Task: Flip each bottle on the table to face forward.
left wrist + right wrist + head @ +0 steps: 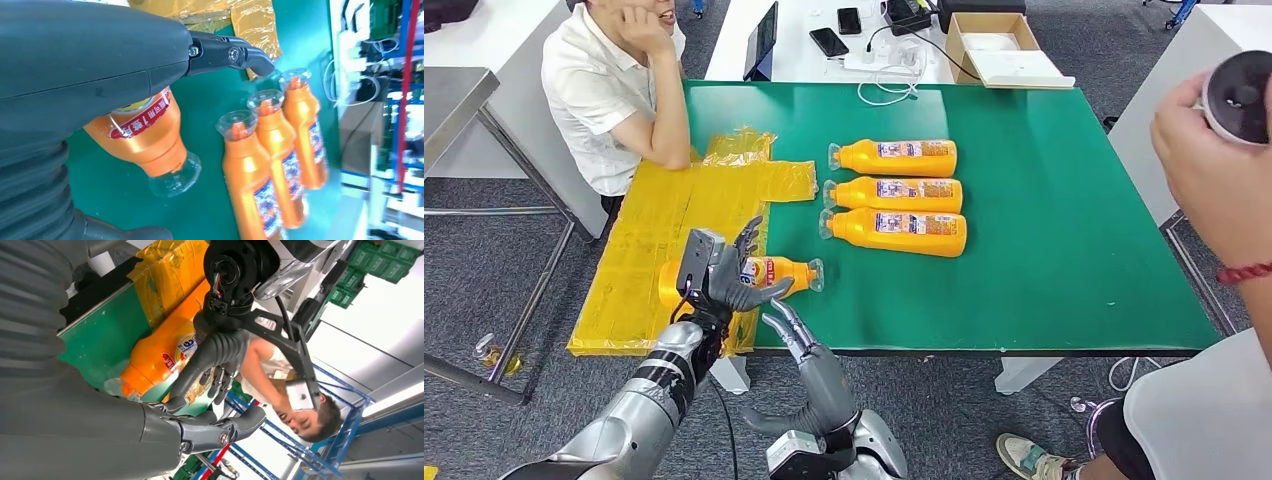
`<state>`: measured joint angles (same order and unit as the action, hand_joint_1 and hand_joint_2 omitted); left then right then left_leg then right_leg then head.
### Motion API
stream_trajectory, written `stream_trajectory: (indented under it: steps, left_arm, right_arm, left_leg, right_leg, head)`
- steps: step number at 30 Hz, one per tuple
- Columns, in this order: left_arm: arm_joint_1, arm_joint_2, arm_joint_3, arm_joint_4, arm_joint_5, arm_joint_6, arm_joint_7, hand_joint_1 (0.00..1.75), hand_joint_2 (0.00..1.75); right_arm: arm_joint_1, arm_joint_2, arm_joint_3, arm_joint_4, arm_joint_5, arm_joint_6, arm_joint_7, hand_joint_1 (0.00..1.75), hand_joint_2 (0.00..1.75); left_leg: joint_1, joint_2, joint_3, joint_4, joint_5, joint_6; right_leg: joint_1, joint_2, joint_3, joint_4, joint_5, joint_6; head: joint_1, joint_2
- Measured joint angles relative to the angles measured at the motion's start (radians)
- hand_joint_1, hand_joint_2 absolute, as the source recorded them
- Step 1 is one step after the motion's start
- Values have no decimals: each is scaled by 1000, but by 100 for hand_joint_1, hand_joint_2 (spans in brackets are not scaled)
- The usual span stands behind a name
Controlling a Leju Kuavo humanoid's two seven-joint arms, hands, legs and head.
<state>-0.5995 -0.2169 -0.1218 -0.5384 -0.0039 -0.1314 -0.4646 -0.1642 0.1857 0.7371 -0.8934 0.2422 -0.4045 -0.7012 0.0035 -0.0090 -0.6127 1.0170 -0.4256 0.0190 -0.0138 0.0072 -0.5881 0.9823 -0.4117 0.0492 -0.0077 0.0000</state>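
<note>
Left hand hovers open over the lone orange bottle lying on its side at the counter's near-left edge, partly on yellow sheeting. Right hand hangs just below that edge, fingers spread, holding nothing. Three more bottles lie side by side mid-counter.

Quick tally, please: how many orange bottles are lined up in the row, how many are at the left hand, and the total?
Orange bottles in the row: 3
Orange bottle under the left hand: 1
Total: 4
</note>
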Motion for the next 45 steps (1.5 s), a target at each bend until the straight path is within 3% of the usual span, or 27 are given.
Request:
stream_trajectory:
  steps: [7,11,13,17,22,25,30,34,41,45]
  left_arm:
    - [38,-8,3,-81,60,-1,-26,0,175]
    - [60,-15,3,-126,87,2,-30,0,175]
    - [90,-18,3,-176,125,0,-40,0,175]
    - [223,-15,2,-373,209,19,-55,0,175]
    - [441,1,2,-675,219,76,-106,0,175]
    - [521,9,2,-795,217,81,-113,0,175]
    - [588,14,0,-910,193,114,-126,0,175]
    - [655,16,-14,-1003,153,172,-161,0,175]
    - [713,19,-45,-1115,160,203,-181,0,175]
    - [724,21,-66,-1144,149,205,-200,0,175]
  right_arm:
    - [-1,-2,7,-5,7,-15,0,0,175]
    - [1,-6,10,-18,-6,-31,0,0,0]
    - [13,-13,8,-56,-43,-79,0,0,0]
    - [65,-36,-20,-191,-99,-187,0,0,175]
    - [153,-67,-98,-392,-62,-206,-1,0,175]
    - [191,-79,-137,-468,-59,-207,-1,0,175]
    - [231,-86,-184,-537,-66,-207,-1,0,175]
    - [252,-93,-287,-550,-40,-206,0,0,175]
    - [244,-112,-495,-526,196,-189,46,0,175]
    - [210,-146,-569,-461,366,-195,123,0,175]
  left_leg:
    - [0,0,-2,0,0,0]
    - [0,0,-2,0,0,0]
    - [0,0,-2,0,0,0]
    - [0,1,-3,0,-1,0]
    - [0,0,-5,0,-2,0]
    - [0,-1,-6,0,-2,0]
    - [0,0,-5,0,-2,0]
    - [0,-1,-5,0,-2,0]
    - [-1,-1,-5,0,-2,0]
    - [-1,-1,-5,0,-2,0]
  right_leg:
    - [0,0,-2,0,0,0]
    - [0,0,-2,0,0,0]
    - [0,0,-2,0,0,0]
    - [0,0,-3,0,0,0]
    - [0,0,-6,0,-2,0]
    - [0,0,-6,-1,-2,-1]
    - [0,0,-6,-1,-1,0]
    - [0,0,-5,-1,-1,0]
    - [0,0,-5,-1,-1,0]
    - [0,0,-4,-1,-1,0]
  head:
    - [0,0]
    - [0,0]
    - [0,0]
    - [0,0]
    - [0,0]
    - [0,0]
    - [0,0]
    - [0,0]
    - [0,0]
    - [0,0]
